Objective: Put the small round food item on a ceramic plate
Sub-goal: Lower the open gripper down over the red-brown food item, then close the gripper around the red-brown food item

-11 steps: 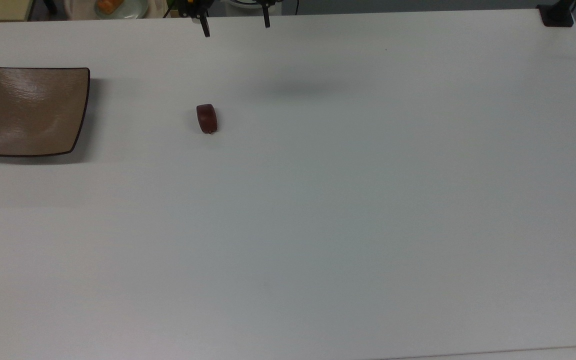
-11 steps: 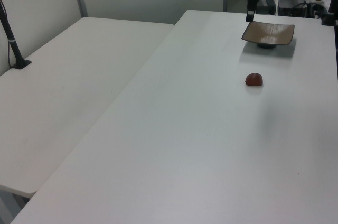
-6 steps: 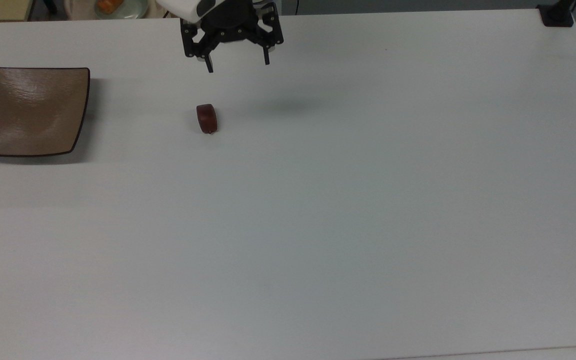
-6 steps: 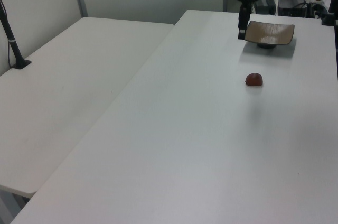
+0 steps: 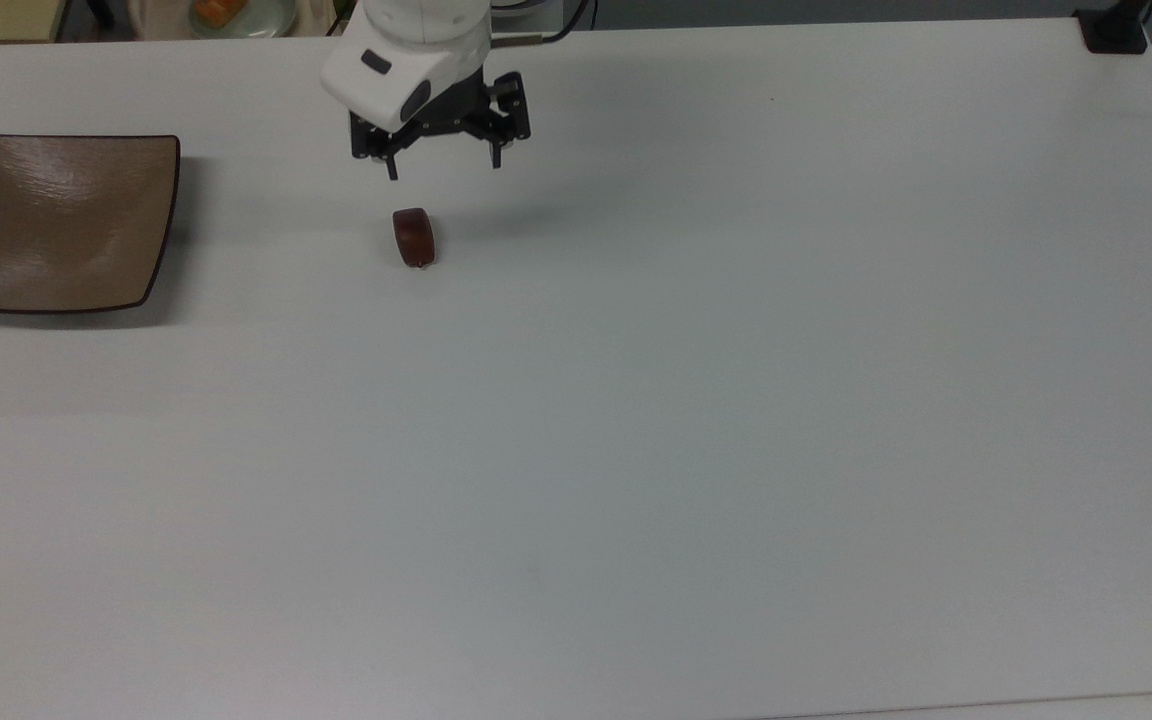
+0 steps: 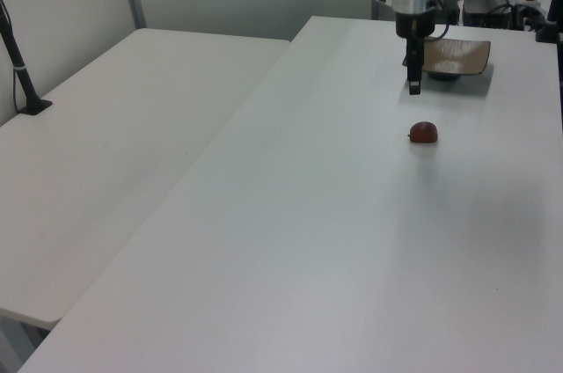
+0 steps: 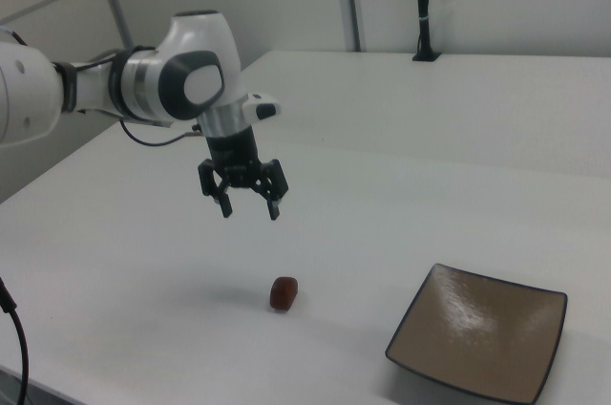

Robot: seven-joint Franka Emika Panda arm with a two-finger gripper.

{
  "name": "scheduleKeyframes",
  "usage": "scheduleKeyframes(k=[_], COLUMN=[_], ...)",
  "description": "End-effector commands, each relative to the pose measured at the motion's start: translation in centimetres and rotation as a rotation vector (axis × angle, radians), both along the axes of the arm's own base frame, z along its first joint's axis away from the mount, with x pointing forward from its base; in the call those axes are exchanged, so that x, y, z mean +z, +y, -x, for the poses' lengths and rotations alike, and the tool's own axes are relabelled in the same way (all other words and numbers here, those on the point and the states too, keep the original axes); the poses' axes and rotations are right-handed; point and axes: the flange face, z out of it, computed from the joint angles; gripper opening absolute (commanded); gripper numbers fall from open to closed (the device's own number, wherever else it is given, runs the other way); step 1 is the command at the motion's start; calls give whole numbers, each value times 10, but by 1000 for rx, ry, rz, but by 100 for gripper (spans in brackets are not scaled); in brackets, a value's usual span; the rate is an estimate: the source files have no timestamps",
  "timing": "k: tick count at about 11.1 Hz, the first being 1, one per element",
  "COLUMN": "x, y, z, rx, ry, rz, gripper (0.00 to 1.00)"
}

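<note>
In the top view, the ceramic plate (image 5: 61, 222) is seen far to the left of the tool (image 5: 444, 170), well apart from it, and nothing is laid on it. It is square, tan-brown and glazed, with a thin dark rim and slightly raised corners. Compared with one second ago, when only the finger tips were seen at the far edge of the worktop (image 5: 636, 450), the tool has been brought forward and lowered. It is now held in the air, widely open and empty, just behind the small round food item (image 5: 414, 236) and a little to its right in the top view. From this it is judged that the approach is still under way and the grasp is not yet begun. The food item has not been moved; it lies on the worktop below the tool in the right view. It is a small, glossy, dark red-brown lump of rounded oblong shape. The worktop is white, flat and matte.
</note>
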Motion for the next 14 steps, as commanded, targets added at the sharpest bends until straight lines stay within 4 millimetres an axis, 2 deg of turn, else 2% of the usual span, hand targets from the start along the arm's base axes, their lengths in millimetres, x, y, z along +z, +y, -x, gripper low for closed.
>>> scheduleKeyframes(k=[1, 2, 4, 6, 7, 12, 14], x=[-44, -63, -84, -91, -103, -138, -147], y=[-25, -29, -39, -45, -46, -50, -50], z=[10, 12, 9, 7, 7, 25, 29], rx=[23, 29, 33, 35, 36, 59, 61], ry=[-8, -3, 10, 4, 0, -32, -50], rz=[41, 52, 56, 53, 50, 35, 30], gripper=[100, 100, 100, 100, 100, 100, 100])
